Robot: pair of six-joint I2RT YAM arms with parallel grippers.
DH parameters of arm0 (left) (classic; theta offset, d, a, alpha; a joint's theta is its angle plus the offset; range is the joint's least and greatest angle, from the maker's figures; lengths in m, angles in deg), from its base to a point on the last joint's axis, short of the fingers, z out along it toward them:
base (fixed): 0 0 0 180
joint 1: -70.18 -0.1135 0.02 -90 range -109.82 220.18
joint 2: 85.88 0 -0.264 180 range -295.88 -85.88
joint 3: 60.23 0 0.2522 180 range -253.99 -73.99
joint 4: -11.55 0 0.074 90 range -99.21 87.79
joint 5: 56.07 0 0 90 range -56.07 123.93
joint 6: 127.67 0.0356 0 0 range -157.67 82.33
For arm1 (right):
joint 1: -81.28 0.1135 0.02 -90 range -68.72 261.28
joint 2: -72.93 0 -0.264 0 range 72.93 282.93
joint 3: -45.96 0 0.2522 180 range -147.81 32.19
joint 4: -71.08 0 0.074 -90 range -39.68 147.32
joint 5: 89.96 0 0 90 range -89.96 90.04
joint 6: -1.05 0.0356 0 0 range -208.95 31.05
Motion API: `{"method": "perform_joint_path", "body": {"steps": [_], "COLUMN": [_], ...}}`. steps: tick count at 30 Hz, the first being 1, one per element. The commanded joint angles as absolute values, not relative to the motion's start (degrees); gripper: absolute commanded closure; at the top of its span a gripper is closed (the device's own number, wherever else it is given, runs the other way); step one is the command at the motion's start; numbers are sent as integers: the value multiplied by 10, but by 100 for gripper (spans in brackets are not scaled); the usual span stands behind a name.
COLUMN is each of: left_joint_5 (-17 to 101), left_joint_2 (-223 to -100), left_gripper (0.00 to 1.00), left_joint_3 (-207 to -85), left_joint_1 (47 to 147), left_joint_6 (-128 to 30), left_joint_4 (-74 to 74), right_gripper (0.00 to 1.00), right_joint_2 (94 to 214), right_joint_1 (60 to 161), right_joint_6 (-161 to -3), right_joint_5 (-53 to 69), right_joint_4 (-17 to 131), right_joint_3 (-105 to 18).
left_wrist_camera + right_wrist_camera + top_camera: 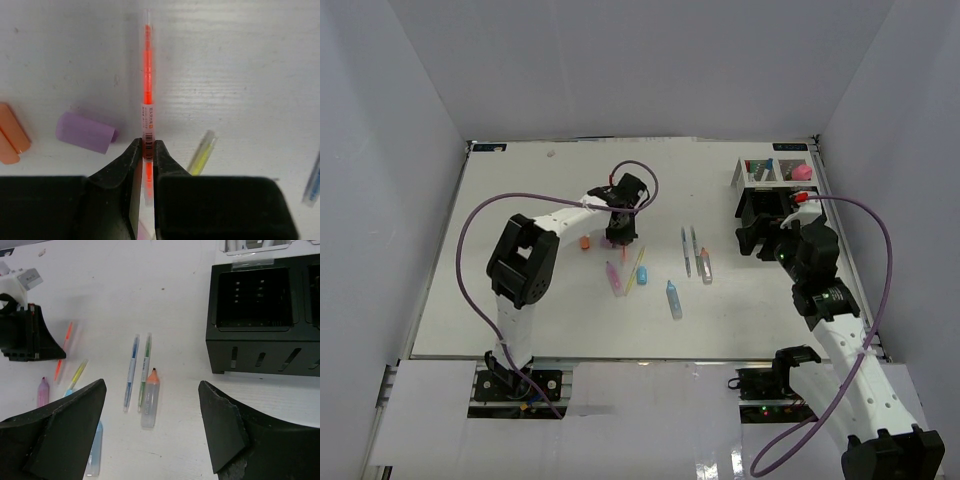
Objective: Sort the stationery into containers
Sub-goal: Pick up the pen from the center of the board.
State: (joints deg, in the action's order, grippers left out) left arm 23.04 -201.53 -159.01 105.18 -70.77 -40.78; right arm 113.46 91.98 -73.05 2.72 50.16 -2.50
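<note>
1. Gripping the orange pen [146, 75] near one end, the left gripper [148, 150] is clenched on it over the white table [240, 60], left of centre. Whether the pen rests on the surface cannot be told.
2. Near that pen lie a purple eraser [85, 132], a stubby orange piece [12, 135] and a yellow pen [202, 152].
3. The right gripper [151, 390] hangs released, jaws wide apart, near the black organizer [255, 347] at the table's far right.
4. To the left of it, a blue pen [131, 372], a green pen [145, 370] and an orange-tipped clear marker [150, 405] lie side by side.
5. A pale blue marker [95, 445] lies apart from these.
6. White mesh compartments [767, 172] adjoining the organizer hold a rounded pink object [802, 172].
</note>
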Motion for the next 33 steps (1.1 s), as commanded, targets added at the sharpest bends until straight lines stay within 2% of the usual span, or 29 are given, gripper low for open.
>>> {"method": "perform_joint_path", "body": {"steps": [1, 5, 8, 14, 20, 33], "left_joint_5": [202, 235, 290, 382, 435, 460], "left_joint_2": [-1984, -1930, -1867, -1754, -1678, -1629], "left_gripper": [82, 84, 84, 83, 82, 80], "left_joint_3": [-1639, -1632, -1582, -1469, -1397, -1341], "left_joint_1": [1056, 1060, 1066, 1102, 1131, 1151], "left_joint_6": [-664, -583, -514, -390, -322, -267], "left_joint_4": [-390, -326, -229, -130, -92, -67], "right_gripper": [19, 19, 19, 18, 18, 19], "right_joint_2": [1139, 1160, 1188, 1251, 1317, 1431], "right_joint_1": [922, 922, 923, 924, 948, 1035], "right_joint_6": [-737, -731, -717, -678, -665, -640], "right_joint_5": [78, 128, 179, 281, 322, 330], "right_joint_4": [527, 535, 542, 566, 566, 593], "right_joint_3": [-36, -59, -83, -129, -192, -280]}}
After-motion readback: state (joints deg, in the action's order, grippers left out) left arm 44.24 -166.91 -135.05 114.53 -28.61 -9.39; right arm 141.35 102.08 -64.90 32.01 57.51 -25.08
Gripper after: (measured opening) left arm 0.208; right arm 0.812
